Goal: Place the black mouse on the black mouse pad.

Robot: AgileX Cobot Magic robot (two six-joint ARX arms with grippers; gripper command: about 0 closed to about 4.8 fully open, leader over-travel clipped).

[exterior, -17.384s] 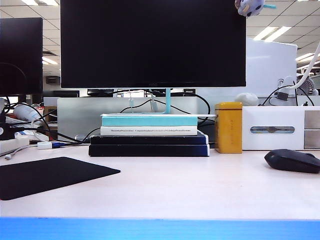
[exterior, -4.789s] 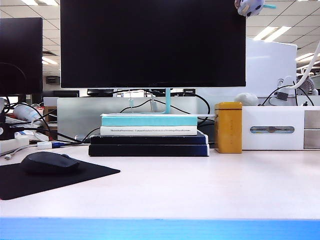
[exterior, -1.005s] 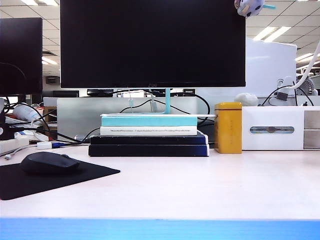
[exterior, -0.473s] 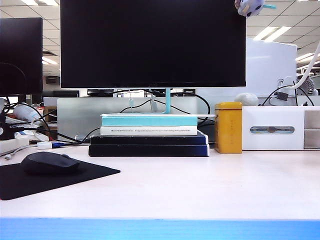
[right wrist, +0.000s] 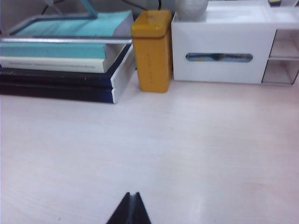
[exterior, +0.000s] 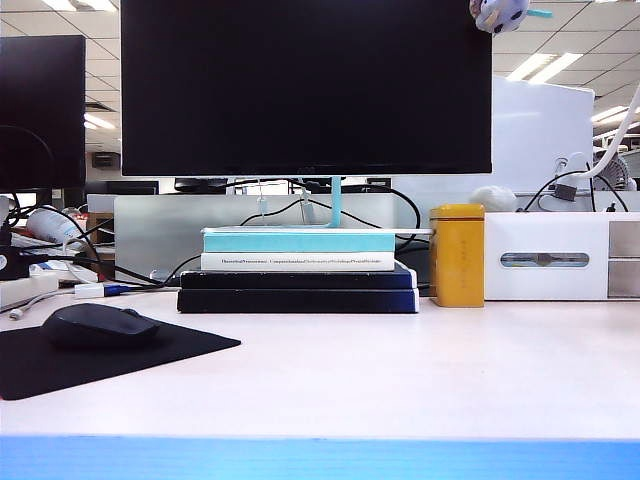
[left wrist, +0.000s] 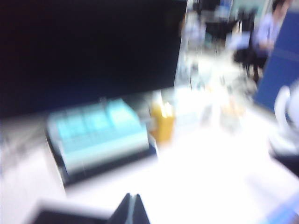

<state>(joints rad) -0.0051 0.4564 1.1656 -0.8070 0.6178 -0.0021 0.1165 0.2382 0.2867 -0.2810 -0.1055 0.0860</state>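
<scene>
Since the earliest frame the black mouse (exterior: pixel 98 325) has gone from the desk's right side onto the black mouse pad (exterior: pixel 150 355) at left; nothing in the exterior view shifts over the last second. Mouse lies flat on the pad's rear part, long axis roughly across the view; which end is the front can't be told. Neither arm shows in the exterior view. Left gripper (left wrist: pixel 131 210) is in its blurred wrist view, fingertips pressed together, holding nothing, above the desk (exterior: pixel 420 370) near a dark pad corner, facing the stacked books (left wrist: pixel 100 140) and the yellow tin (left wrist: pixel 162 123). Right gripper (right wrist: pixel 131 210) likewise fully closed and empty, over bare desk, with the book stack, yellow tin and white organizer box (right wrist: pixel 224 51) beyond it. Monitor (exterior: pixel 305 85) stands over the books.
</scene>
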